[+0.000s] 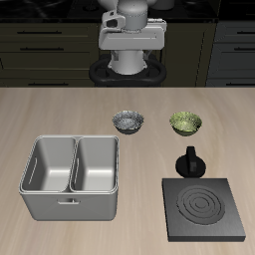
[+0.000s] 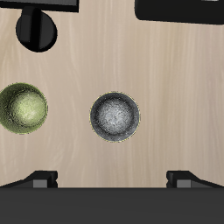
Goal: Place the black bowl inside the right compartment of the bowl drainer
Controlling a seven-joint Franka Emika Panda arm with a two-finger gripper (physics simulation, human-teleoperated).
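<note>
The black bowl [image 1: 128,122] [image 2: 115,116] stands upright on the wooden table, behind the bowl drainer [image 1: 75,139], and shows a shiny speckled inside. The drainer is a light-grey bin nearer the table's front edge, and both of its wells are empty. In the wrist view my gripper [image 2: 112,178] hangs high above the table, open and holding nothing. One of its fingertips [image 2: 39,178] shows on each side, and the black bowl lies just off the line between them. In the exterior view the arm [image 1: 129,40] is at the back of the table, well apart from the bowl.
An olive-green bowl [image 1: 185,123] [image 2: 23,108] sits beside the black bowl. A round black control knob stands behind a flat black stove plate [image 1: 204,209] near the front edge.
</note>
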